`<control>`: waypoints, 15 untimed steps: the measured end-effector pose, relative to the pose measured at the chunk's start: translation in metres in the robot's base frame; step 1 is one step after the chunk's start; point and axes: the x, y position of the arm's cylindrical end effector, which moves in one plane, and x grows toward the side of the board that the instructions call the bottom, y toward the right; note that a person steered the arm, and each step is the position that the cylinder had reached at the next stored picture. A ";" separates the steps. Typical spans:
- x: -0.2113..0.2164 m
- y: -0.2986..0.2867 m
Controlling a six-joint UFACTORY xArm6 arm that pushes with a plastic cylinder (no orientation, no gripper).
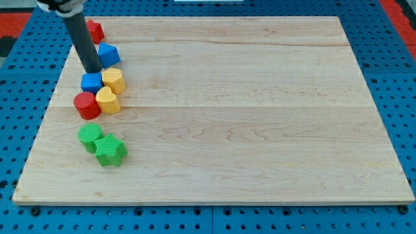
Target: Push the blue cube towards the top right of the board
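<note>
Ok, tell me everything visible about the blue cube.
The blue cube is a small, matte, solid-looking block lying flat near the board's left edge. My tip meets its top edge. A yellow block touches its right side; a red cylinder and another yellow block sit just below.

Views: one, the camera view; no second view, so no shared coverage.

Position: raised above the wooden board (221, 117), set off its bottom edge, looking down and toward the top edge at a slant. The board's left and right edges draw together toward the top, so the bottom edge lies nearest the lens.

Range: moderate. All four corners fall inside the frame, with a margin of blue perforated surface (19, 78) on every side and red strips at the top corners.

Coverage: whole worktop; the dark rod (84, 42) enters from the top-left corner.
</note>
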 end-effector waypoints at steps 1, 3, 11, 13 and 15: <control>0.034 -0.037; 0.040 -0.013; -0.083 0.102; -0.104 0.108; -0.139 0.139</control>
